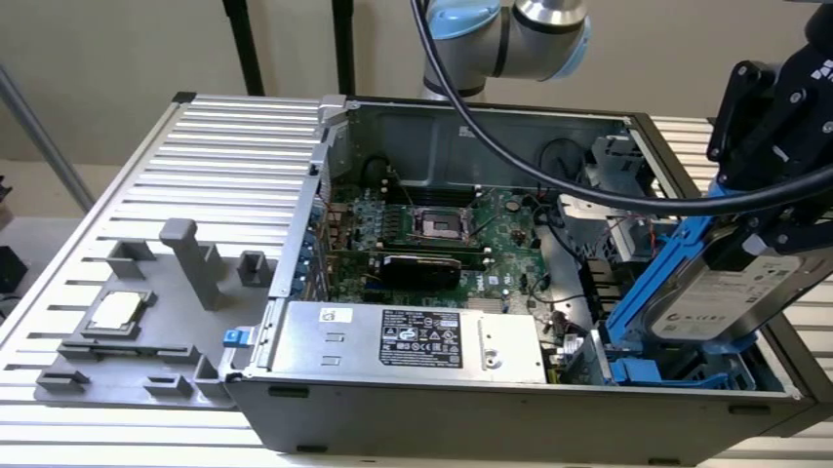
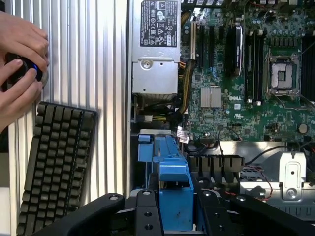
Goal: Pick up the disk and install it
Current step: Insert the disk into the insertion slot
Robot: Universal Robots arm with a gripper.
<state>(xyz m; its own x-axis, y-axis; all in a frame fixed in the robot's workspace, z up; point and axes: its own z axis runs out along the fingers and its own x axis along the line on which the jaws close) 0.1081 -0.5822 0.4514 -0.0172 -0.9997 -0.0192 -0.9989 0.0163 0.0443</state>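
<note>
Gripper [image 1: 766,232] pinches the disk [image 1: 727,292] by its blue carrier [image 2: 174,189], 4 o'clock in the computer case [image 1: 521,421]; likely rigid, heavy, shock-sensitive.

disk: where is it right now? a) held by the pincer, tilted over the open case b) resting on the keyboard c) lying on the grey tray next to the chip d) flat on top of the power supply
a: the pincer grips the disk by its upper end, and it hangs tilted over the corner of the case at the exterior view's right.
</note>
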